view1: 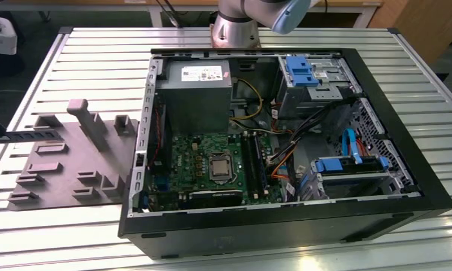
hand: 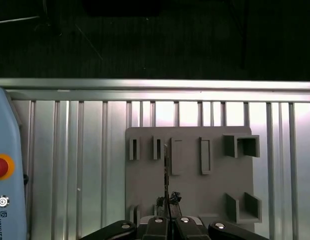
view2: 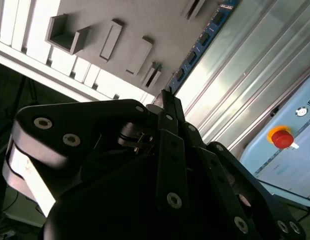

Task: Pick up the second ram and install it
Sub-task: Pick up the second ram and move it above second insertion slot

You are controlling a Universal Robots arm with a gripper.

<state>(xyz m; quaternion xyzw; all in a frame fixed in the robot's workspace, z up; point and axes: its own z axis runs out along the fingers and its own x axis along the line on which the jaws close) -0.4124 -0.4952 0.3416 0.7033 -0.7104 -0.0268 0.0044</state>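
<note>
The second ram (view2: 202, 42), a slim blue-green board with small black chips, sticks out from between my dark fingers. My gripper (view2: 165, 97) is shut on one end of it. In the first wrist view the ram (hand: 166, 170) shows edge-on as a thin dark line above the grey moulded tray (hand: 190, 200), with my gripper (hand: 167, 202) closed around its near end. In the exterior view the ram (view1: 31, 135) hangs level over the tray's (view1: 60, 186) far left part. The open computer case (view1: 286, 226) lies to the exterior view's right, its green motherboard (view1: 203, 152) and long black slots (view1: 252, 161) exposed.
The tray carries raised blocks and a tall post (view1: 79, 110). A light blue pendant with a red stop button (view2: 281, 137) lies on the ribbed metal table (hand: 90, 150). Inside the case are a grey power supply (view1: 194, 90), cables and blue drive brackets (view1: 300, 70). The arm's base (view1: 235, 28) stands behind the case.
</note>
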